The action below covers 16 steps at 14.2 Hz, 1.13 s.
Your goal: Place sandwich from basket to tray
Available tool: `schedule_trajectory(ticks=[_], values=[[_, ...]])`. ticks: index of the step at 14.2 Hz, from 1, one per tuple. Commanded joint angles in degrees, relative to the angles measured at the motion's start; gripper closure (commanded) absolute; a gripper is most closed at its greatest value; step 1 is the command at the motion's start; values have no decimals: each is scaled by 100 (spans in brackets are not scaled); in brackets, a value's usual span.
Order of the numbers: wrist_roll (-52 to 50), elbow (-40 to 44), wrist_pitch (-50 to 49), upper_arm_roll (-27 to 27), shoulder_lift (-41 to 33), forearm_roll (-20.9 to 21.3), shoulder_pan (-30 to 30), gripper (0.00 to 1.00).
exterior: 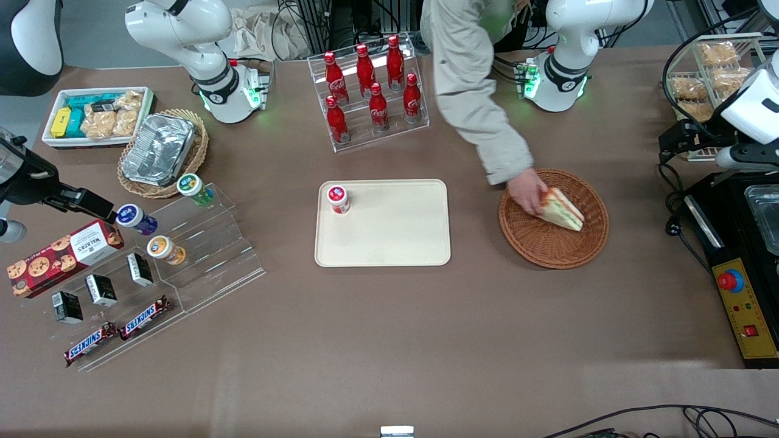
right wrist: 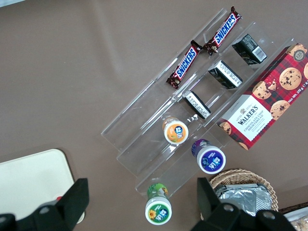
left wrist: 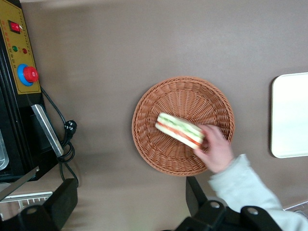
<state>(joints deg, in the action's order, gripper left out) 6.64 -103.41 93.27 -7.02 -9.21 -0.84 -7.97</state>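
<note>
A person's hand (exterior: 527,191) reaches across the table (exterior: 389,316) and rests on the sandwich (exterior: 561,208), which lies in the reddish-brown basket (exterior: 535,246) with its layered edge up. The basket sits toward the working arm's end of the table, beside the cream tray (exterior: 389,237). A red-capped cup (exterior: 338,199) stands in one corner of the tray. The left gripper (left wrist: 127,199) hangs above the table beside the basket's rim, fingers spread wide, holding nothing.

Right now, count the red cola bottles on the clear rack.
6: three bottles on the rack's farther step, three on the nearer step; none seems hidden. The gripper hangs open over the table beside the basket.
</note>
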Motion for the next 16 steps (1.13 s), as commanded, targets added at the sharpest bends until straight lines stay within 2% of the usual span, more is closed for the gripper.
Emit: schedule_trajectory(ticks=[1,8,13,16], values=[[13,22,-54,-71,15,-22,-82,0],[39,5,-63,-71,24,-13,-90,0],[4,-389,-133,-71,-28,-48,-117,0],[-66,-1012,269,-62,-308,-337,-126,0]])
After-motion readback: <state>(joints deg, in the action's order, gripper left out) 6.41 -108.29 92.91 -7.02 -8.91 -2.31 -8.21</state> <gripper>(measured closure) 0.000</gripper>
